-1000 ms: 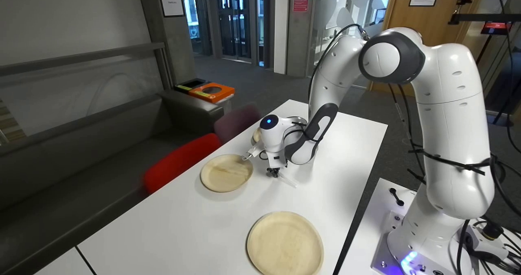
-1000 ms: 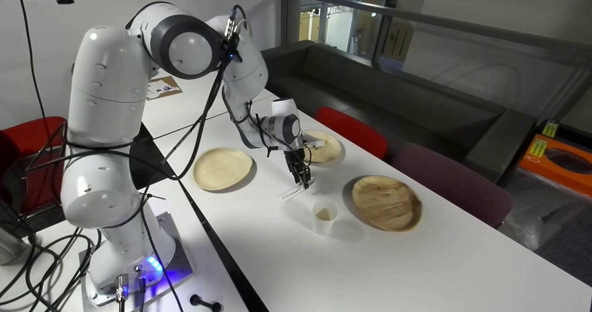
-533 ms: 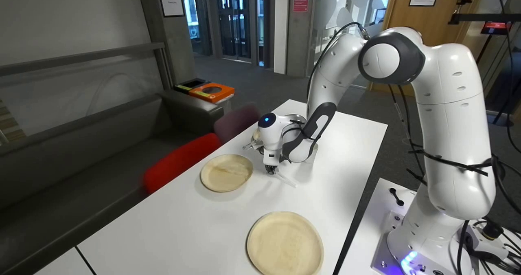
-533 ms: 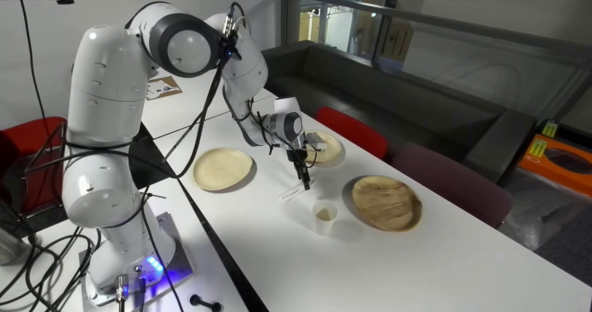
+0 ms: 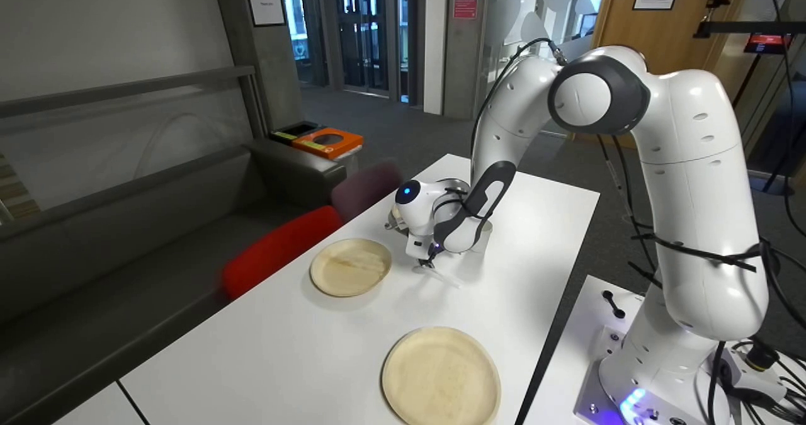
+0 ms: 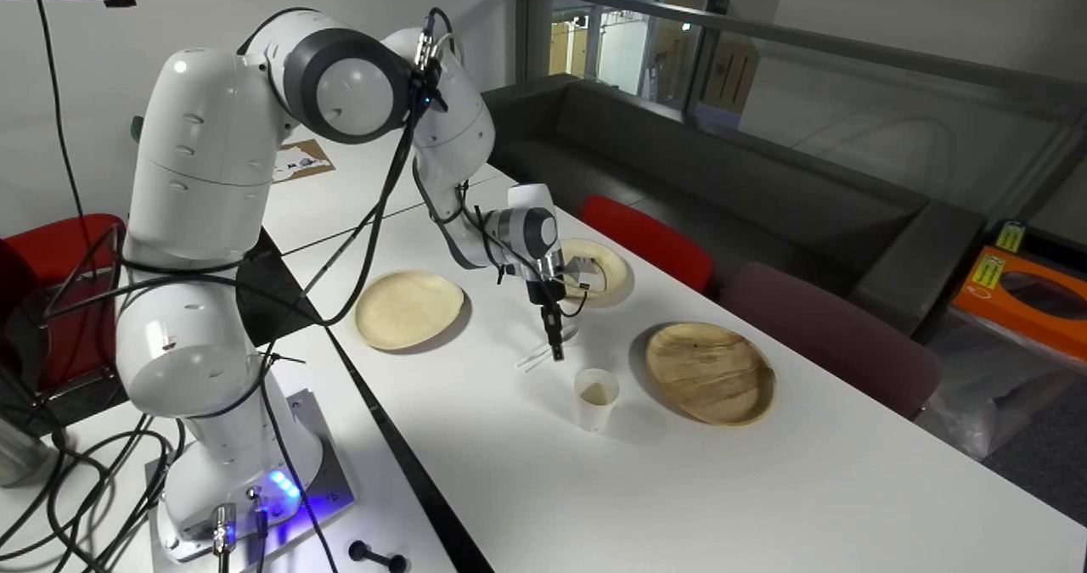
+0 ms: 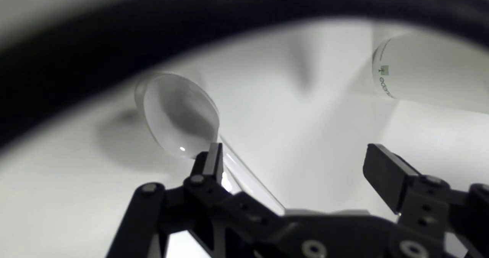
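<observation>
Wrist view: the pincer (image 7: 294, 154) stands wide over a glossy white plastic spoon (image 7: 179, 114).

In an exterior view, the spoon lies on the white table (image 5: 271, 349) near a round tan wooden plate (image 5: 351, 267).

In an exterior view, a whitish tapered cup (image 6: 596, 403) stands upright nearby.

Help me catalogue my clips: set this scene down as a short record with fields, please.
surface: white table
grasping part: claw, open, gripping nothing
nearest item: white plastic spoon, lying on the table; partly hidden by the claw in the wrist view, contact unclear
standing nearby: white disposable cup, upright, apart from the claw
tableware: three wooden plates, set apart from one another
seating: red chair and purple chair along the table's edge, grey sofa behind them
</observation>
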Tool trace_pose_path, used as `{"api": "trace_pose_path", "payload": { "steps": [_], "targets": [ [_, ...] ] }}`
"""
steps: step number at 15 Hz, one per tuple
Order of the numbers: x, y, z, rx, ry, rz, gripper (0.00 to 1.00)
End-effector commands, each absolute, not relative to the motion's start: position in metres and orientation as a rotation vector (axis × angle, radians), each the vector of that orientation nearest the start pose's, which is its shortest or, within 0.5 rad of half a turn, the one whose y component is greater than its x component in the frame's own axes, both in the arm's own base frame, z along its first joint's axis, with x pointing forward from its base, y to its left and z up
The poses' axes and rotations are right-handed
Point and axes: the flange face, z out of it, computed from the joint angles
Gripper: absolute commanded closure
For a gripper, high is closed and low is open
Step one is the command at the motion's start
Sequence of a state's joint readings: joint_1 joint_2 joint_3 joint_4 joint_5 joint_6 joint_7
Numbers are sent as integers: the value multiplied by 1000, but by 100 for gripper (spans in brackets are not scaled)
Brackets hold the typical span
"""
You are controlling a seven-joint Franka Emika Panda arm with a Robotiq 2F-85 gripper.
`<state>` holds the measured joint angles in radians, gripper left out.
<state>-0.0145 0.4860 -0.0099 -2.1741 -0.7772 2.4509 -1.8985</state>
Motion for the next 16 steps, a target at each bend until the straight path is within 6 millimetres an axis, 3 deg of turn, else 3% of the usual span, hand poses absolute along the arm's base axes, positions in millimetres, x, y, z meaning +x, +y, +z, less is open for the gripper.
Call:
{"api": "trace_pose_path", "payload": {
  "steps": [1,9,16],
  "targets": [
    [539,-11,155,931,2816,-755,0],
    [539,-3,169,911,2822,-722,0],
    [537,1,161,878,2854,-773,0]
  ]
}}
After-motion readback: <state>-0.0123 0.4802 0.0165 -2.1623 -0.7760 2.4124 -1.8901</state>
